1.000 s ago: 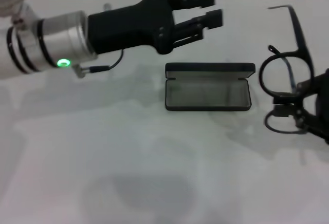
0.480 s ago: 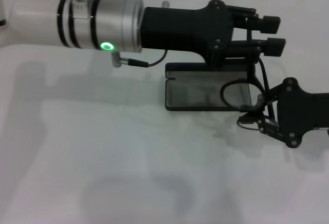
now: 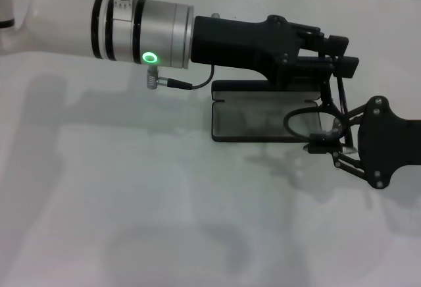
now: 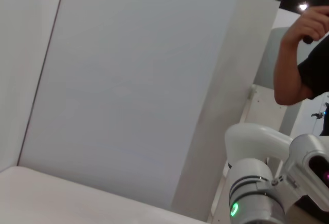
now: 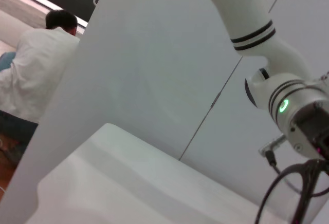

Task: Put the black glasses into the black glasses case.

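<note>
Right gripper point(image 3: 327, 144) clenched on black glasses point(image 3: 309, 121) over open black glasses case point(image 3: 253, 128) near worktop's far edge; left gripper point(image 3: 339, 63) beside glasses' temple arm, grip state unclear

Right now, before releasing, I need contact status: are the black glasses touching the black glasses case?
Cannot tell. In the head view the black glasses, shut in the right gripper, overlap the black glasses case, but no gap or contact shows plainly.
</note>
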Controlling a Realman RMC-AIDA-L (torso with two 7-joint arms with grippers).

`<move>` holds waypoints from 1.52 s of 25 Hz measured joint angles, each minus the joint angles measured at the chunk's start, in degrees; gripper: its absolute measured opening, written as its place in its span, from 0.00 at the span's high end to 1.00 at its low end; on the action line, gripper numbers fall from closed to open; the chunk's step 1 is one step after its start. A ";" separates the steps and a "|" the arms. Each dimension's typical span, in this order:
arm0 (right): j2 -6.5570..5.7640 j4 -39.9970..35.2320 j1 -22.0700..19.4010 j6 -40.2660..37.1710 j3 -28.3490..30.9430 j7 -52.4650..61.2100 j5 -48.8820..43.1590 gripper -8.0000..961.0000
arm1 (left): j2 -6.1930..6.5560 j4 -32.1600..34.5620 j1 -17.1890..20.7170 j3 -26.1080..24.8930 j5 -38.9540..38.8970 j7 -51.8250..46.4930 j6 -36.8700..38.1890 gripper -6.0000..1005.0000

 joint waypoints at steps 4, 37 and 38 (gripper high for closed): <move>-0.02 -0.21 -0.43 -0.02 -0.01 -2.15 0.88 0.88 | 0.00 -0.01 -0.06 0.00 0.71 -0.49 -0.08 0.55; -0.04 -3.21 -2.85 -0.08 -2.11 -4.82 0.86 0.88 | -1.14 -2.59 -2.57 0.01 8.06 -7.29 0.83 0.55; -0.04 -3.22 -2.86 -0.10 -2.11 -4.82 0.86 0.88 | -1.14 -2.59 -2.59 0.01 8.04 -7.30 0.71 0.55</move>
